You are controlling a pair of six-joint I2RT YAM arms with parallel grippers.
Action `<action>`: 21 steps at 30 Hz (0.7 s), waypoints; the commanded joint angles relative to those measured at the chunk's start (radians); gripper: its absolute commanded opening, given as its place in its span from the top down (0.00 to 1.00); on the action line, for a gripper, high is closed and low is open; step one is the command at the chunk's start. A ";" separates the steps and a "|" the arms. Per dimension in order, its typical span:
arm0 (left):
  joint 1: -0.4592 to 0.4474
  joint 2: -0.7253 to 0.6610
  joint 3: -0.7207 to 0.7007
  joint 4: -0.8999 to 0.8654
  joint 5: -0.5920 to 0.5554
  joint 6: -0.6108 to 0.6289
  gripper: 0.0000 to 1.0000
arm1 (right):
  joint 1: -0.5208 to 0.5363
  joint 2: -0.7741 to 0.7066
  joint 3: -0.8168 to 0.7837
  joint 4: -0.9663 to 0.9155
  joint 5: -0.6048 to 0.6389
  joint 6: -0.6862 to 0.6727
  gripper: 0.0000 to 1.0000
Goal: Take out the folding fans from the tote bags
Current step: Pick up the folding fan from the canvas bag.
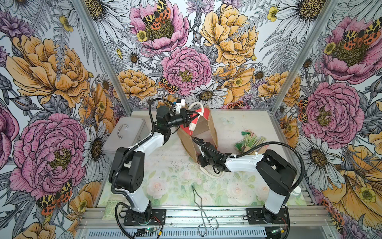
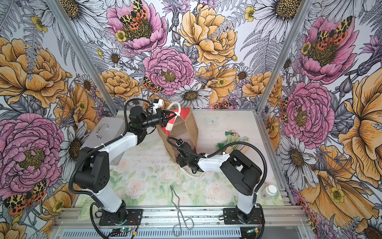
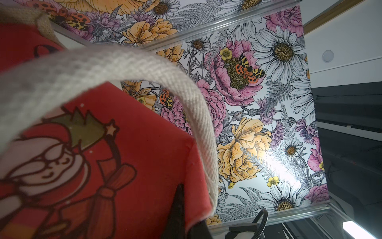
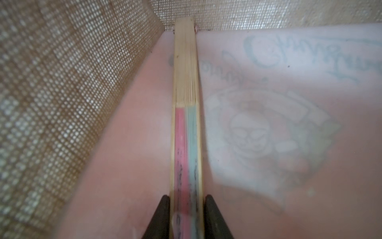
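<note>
Past the tongs [image 1: 201, 209] at the front, the right gripper [image 4: 187, 198] reaches inside the bag [image 1: 206, 128], fingers clamped on a closed pink-and-green fan [image 4: 186, 82] against the pale lining. Farther back, the left gripper [image 1: 189, 118] pinches the bag's red upper rim tight. More fans [image 1: 251, 140] lie heaped beside the bag, near the right arm.

Shows a grey box-shaped metal case [image 1: 132, 136] with a curved handle, flat on a pale rose-printed table mat [image 1: 165, 180]. Places long silver wire tongs [image 1: 201, 209] well apart from that case, forward of it. Puts a white round plastic bottle [image 2: 269, 190] farthest from the case, diagonally across. Backs the case with bold floral wallpaper [image 1: 186, 68].
</note>
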 commanded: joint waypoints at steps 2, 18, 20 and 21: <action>0.001 -0.057 0.016 0.040 0.002 0.022 1.00 | 0.009 -0.041 -0.027 0.019 -0.051 0.010 0.79; 0.029 -0.064 -0.034 0.093 0.004 -0.002 1.00 | -0.019 -0.213 -0.107 0.113 -0.023 0.007 0.91; 0.029 -0.062 -0.033 0.094 0.004 -0.002 1.00 | -0.024 -0.217 -0.110 0.113 -0.028 0.007 0.92; 0.029 -0.064 -0.034 0.096 0.004 -0.004 1.00 | -0.026 -0.219 -0.111 0.113 -0.028 0.009 0.92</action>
